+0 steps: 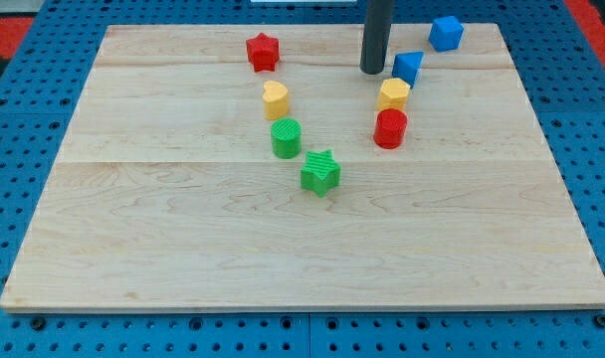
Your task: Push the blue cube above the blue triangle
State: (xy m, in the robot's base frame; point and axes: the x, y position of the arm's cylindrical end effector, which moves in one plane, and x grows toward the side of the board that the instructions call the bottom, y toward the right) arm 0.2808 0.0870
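So right now I'm still in the lining-up part of this one, nothing pushed yet as far as I can judge. My tip (pixel 373 71) is planted on the board near the view's top, rod coming straight down from above, and it isn't touching any block: bare rod, nothing gripped, nothing pressed against it. The blue triangle (pixel 409 67) sits just to the view's right of my tip, close but with a sliver of board between. The blue cube (pixel 446 33) is further right and a bit up from me, already near the board's top edge, up and right of the triangle. So I reckon the next move is getting round to the cube's right side and nudging it leftward until it's over the triangle, without clipping the triangle or the yellow block (pixel 393 94) below it.
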